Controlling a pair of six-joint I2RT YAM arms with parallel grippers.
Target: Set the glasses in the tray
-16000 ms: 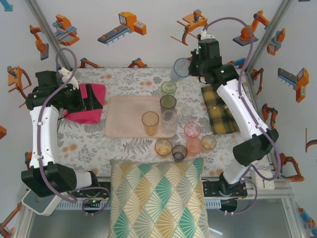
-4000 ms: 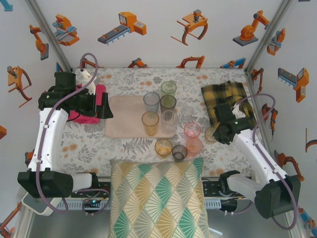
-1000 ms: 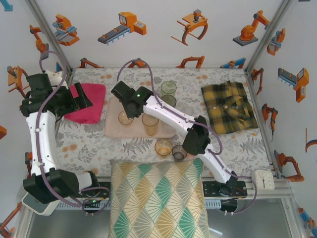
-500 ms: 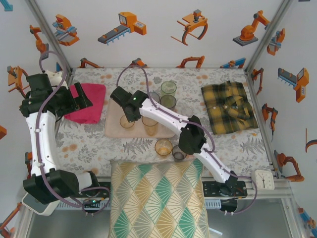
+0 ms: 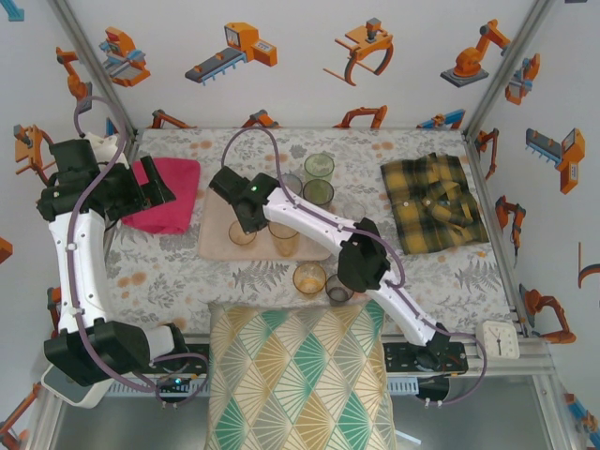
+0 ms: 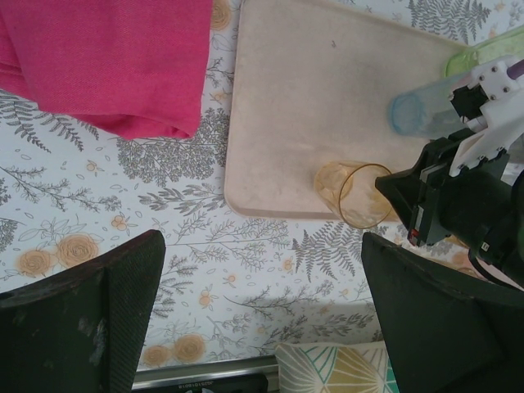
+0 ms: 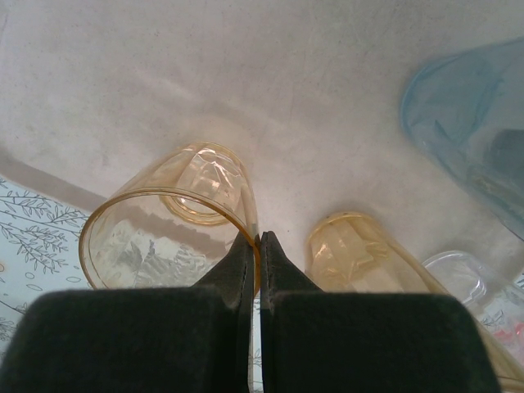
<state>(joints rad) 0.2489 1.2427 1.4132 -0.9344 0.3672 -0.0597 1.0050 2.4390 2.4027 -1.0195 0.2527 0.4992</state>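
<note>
On the patterned surface (image 5: 169, 272), the tray (image 6: 311, 98) carries a blue glass (image 6: 413, 110) and others toward its right side. That is probably why the right hand (image 7: 254, 241) reaches across to the freer near-left part. It is pressed together on the rim of a short amber glass (image 7: 164, 237), which stands upright at the tray's near edge, while the left hand (image 6: 262, 270), spread wide and empty, hangs left of the tray.
</note>
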